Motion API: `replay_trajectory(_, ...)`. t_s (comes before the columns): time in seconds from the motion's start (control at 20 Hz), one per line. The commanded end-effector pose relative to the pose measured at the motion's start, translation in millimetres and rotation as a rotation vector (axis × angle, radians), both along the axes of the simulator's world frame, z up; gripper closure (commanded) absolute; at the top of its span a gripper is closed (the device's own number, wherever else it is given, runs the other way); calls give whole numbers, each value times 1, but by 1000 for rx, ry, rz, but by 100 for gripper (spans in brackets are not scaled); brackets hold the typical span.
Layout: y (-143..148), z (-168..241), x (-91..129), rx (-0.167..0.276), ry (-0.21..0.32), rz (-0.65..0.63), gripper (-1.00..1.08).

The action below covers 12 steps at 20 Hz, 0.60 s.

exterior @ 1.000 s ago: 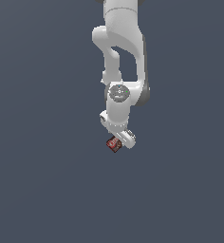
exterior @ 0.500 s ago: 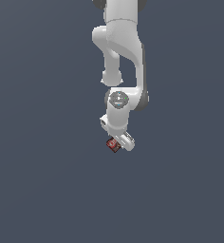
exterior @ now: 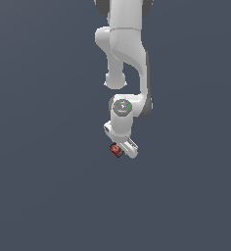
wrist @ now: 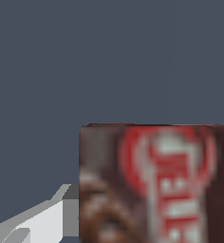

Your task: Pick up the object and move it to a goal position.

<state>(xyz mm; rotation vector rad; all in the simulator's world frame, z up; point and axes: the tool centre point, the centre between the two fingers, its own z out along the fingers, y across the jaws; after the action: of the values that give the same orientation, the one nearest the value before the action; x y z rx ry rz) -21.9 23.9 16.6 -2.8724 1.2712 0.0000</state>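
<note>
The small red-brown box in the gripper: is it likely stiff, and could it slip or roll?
The box looks flat-sided with straight edges in the wrist view, so it is probably stiff and unlikely to roll. It is far smaller than the gripper, so likely light. Its printed label seems smooth, so it might slip under a weak grip.

I see flat, even sim light, no glare, bg a uniform slate grey w/o cast shadows. Arm [exterior: 123, 54] shaded soft grey on its underside, lit from above. Wrist view: box label [wrist: 173, 185] pixelated, blurry up close, text unreadable. No edge distortion.
</note>
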Motion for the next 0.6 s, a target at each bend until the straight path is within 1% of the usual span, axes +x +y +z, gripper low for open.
replay_trajectory(0.0,0,-1,0,0,0,-1,108)
replay_trajectory(0.55,-1,5,0,0,-1,0,108)
